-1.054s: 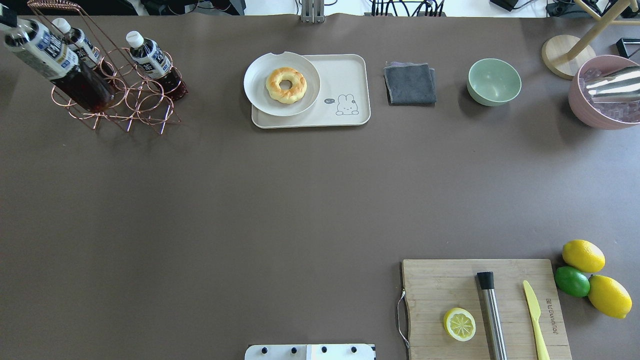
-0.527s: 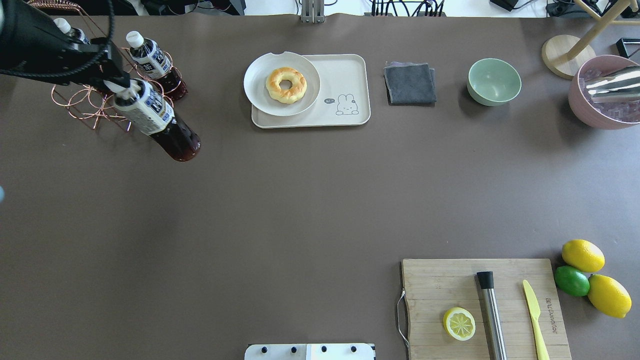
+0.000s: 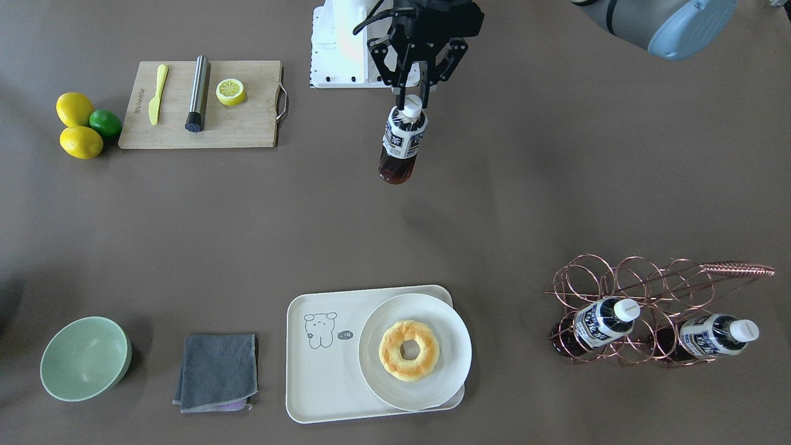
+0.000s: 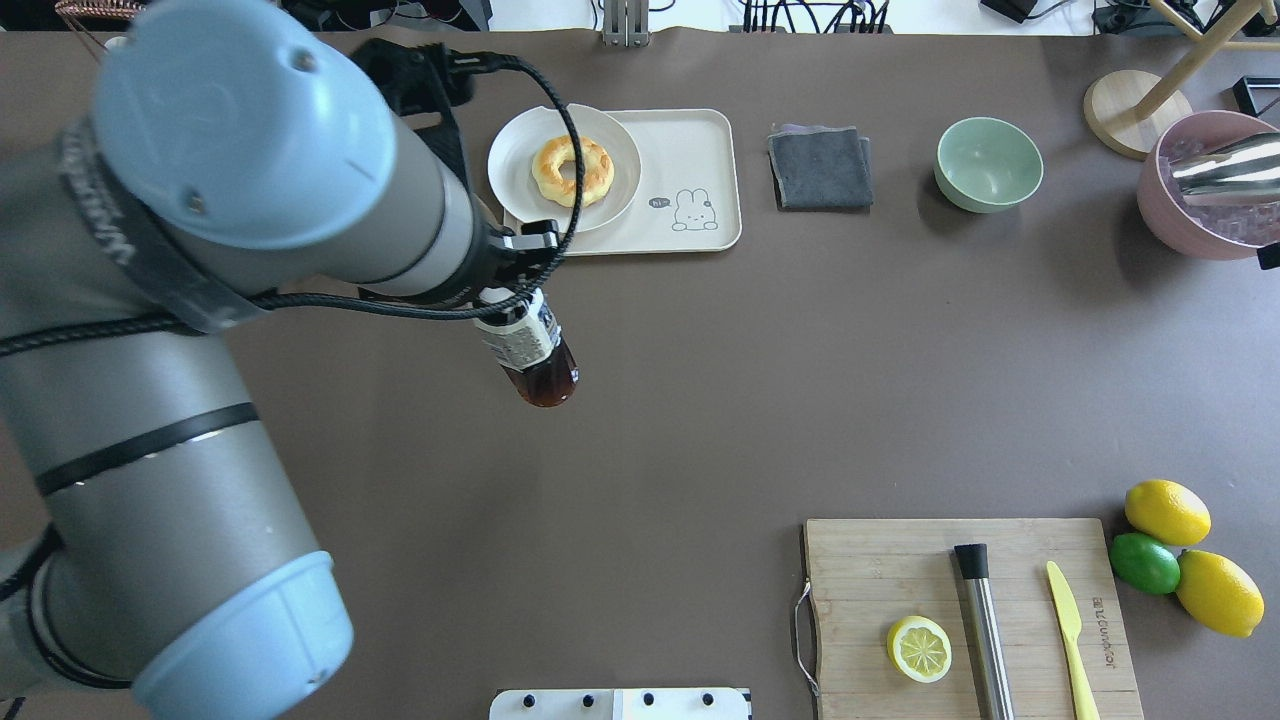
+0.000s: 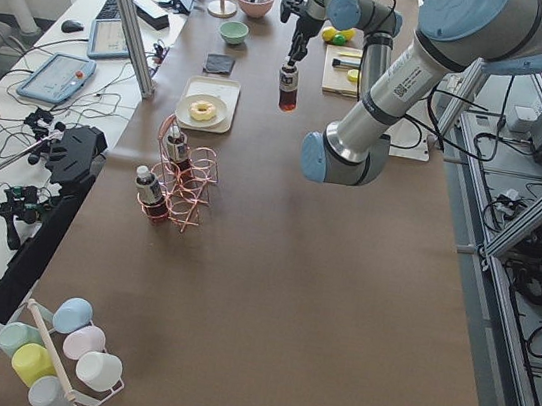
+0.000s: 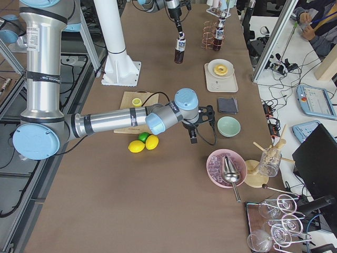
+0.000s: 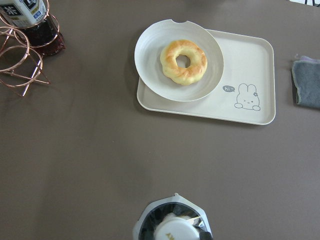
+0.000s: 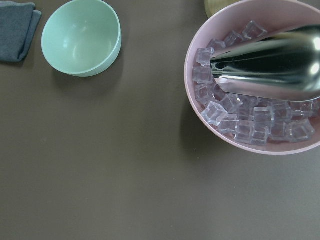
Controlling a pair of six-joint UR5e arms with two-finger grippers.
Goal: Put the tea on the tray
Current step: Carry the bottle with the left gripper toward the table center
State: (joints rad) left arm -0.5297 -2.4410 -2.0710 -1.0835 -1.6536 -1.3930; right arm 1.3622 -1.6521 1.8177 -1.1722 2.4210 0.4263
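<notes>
My left gripper (image 3: 413, 99) is shut on the white cap of the tea bottle (image 3: 401, 145) and holds it upright in the air. In the overhead view the bottle (image 4: 528, 345) hangs over bare table, just on the robot's side of the tray (image 4: 690, 150). The cream tray (image 3: 315, 377) bears a rabbit drawing and a round white plate (image 3: 432, 312) with a donut. The left wrist view shows the cap (image 7: 175, 231) at the bottom and the tray (image 7: 250, 60) ahead. My right gripper (image 6: 191, 138) hovers between the green bowl and the pink bowl; it is open.
A copper wire rack (image 3: 618, 284) holds two more alike bottles (image 3: 596, 327). A grey cloth (image 4: 820, 165), a green bowl (image 4: 988, 163) and a pink bowl of ice (image 4: 1200, 200) stand right of the tray. A cutting board (image 4: 880, 570) with lemon half, muddler and knife lies near right.
My left arm has carried the bottle away from the rack, rightward and toward the robot, and now fills the overhead view's left side. The other bottles stay in the rack.
</notes>
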